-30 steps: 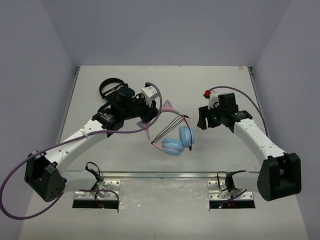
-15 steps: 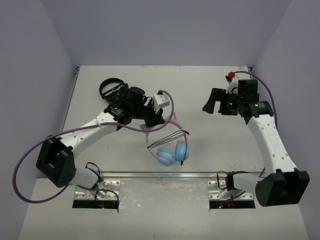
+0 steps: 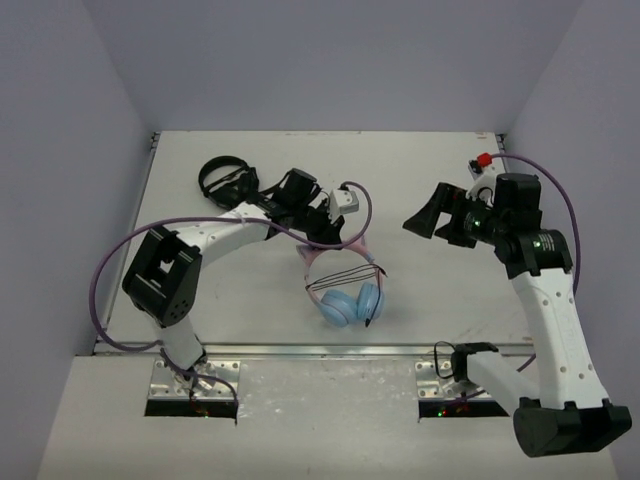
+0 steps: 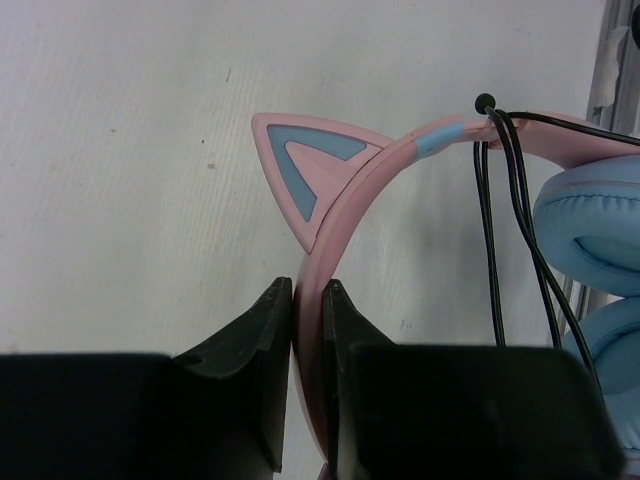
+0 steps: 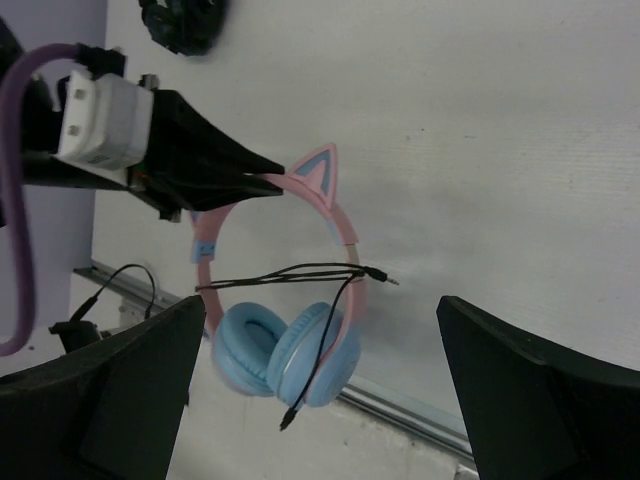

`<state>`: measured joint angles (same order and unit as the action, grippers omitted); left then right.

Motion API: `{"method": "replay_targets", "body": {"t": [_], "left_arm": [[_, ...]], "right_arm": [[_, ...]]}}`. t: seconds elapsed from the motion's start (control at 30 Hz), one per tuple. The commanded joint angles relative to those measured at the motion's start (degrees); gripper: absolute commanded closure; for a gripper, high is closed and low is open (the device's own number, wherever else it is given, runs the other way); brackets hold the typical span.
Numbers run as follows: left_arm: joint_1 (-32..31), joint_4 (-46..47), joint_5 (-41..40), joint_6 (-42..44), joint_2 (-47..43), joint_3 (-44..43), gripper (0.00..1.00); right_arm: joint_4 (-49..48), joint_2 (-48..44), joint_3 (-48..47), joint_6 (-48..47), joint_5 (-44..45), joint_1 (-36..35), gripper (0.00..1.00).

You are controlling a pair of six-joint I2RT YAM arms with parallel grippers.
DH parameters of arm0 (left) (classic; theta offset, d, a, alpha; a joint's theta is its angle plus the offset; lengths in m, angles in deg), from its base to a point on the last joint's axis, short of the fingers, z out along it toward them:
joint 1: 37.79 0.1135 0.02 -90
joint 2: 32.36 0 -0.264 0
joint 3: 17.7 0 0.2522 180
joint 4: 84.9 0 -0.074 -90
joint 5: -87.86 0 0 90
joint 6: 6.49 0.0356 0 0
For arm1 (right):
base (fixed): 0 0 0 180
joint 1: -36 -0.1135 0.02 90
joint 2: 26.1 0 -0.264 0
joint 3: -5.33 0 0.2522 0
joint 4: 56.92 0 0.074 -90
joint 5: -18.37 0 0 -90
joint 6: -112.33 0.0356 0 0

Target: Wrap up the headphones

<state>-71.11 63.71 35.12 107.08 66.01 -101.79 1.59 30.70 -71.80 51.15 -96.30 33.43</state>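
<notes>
- The headphones [image 3: 340, 292] are held above the table [image 3: 430, 160] with the blue earcups [image 5: 250, 350] toward the arm bases
- The left gripper [image 4: 308, 300] has its jaws closed on the pink headband [image 4: 345, 190], just beside a cat ear [image 4: 300, 165]
- The black cable [image 5: 300, 272] runs in several strands across the headband, above the earcups
- The right gripper [image 3: 428, 215] is well apart on the headphones' right, jaws spread wide and empty
- The all-black headphones [image 3: 222, 178] lie to their far left, with the left arm [image 3: 240, 215] between
</notes>
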Motion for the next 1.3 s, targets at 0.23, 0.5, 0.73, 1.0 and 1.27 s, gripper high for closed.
{"method": "replay_targets", "body": {"t": [0.23, 0.5, 0.73, 1.0, 1.27], "left_arm": [[0.54, 1.99, 7.65, 12.97, 2.70, 1.94, 1.00], [1.24, -0.30, 15.28, 18.34, 12.10, -3.58, 1.00], [1.15, -2.06, 16.09, 19.58, 17.73, -7.37, 1.00], [1.86, -8.56, 16.89, 18.88, 24.06, -17.11, 0.86], [1.94, -5.93, 11.97, 13.61, 21.61, -16.25, 0.04]], "right_arm": [[-4.06, -4.41, 5.01, 7.48, -10.31, -0.33, 0.01], [2.79, -8.10, 4.75, 5.37, -7.42, -3.14, 0.01], [4.82, -10.12, 4.75, 5.37, -7.24, -4.64, 0.01], [4.38, -9.86, 4.23, 4.41, -6.36, -6.75, 0.01], [4.47, -9.77, 3.34, 3.35, -4.69, -7.72, 0.01]]}}
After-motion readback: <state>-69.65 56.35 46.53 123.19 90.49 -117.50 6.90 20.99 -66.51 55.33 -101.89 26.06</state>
